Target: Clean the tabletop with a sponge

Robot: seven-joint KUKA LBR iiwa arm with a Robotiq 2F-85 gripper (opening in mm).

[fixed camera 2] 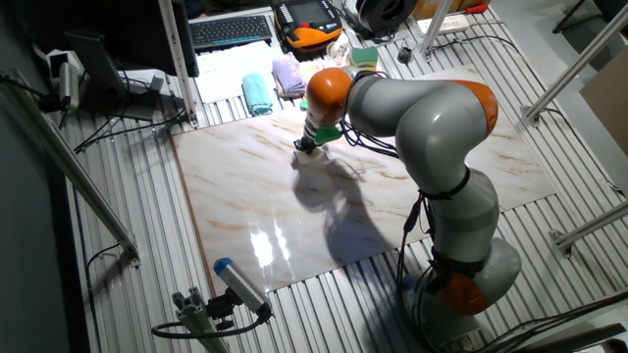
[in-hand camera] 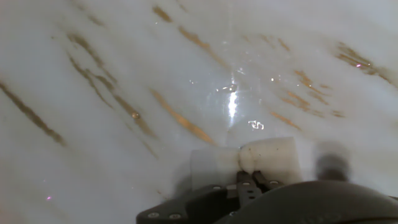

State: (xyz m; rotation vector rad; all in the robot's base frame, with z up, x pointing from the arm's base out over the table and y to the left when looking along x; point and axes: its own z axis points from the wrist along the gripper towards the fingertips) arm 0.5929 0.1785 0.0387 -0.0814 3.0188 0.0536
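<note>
Hand view: gripper (in-hand camera: 250,182) clamped on sponge (in-hand camera: 245,163), sponge pressed flat on tabletop (in-hand camera: 124,74). Fixed view puts it at slab's far side, near teal cloth (fixed camera 2: 257,94).

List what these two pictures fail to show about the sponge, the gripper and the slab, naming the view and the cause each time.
- Sponge: fixed view, hidden under the gripper.
- Gripper fingers: hand view, partly cut off by the dark housing at the bottom; the tips still show, clamped on the sponge.
- Tabletop: fixed view, its near right part is covered by the arm.
- Dirt or wetness on the slab: hand view, blurred and washed out by glare.
</note>
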